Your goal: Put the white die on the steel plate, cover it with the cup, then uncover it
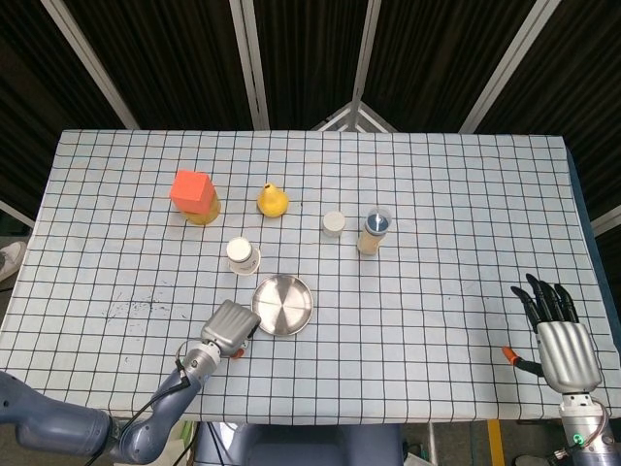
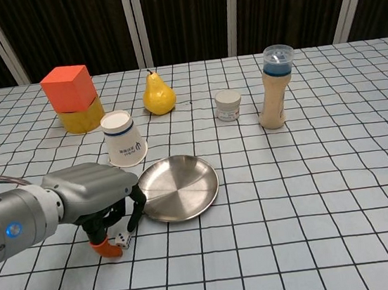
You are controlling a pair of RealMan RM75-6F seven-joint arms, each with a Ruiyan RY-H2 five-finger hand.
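White die point(image 2: 123, 239) sits on the worktop point(image 2: 313, 194) just beside the steel plate point(image 2: 179, 187), under the left hand point(image 2: 94, 196), whose fingers point(image 2: 139, 207) curl down around it; whether they pinch it I cannot tell. A loose pinch could let it roll away from the plate, or the hand could nudge the plate. The right hand point(image 1: 557, 330), well apart from the plate, is empty with fingers spread. Count: one die, one plate, one cup point(image 2: 123, 137) behind the plate, one pear point(image 2: 158, 93), one bottle point(image 2: 275, 87), one small jar point(image 2: 229, 104).
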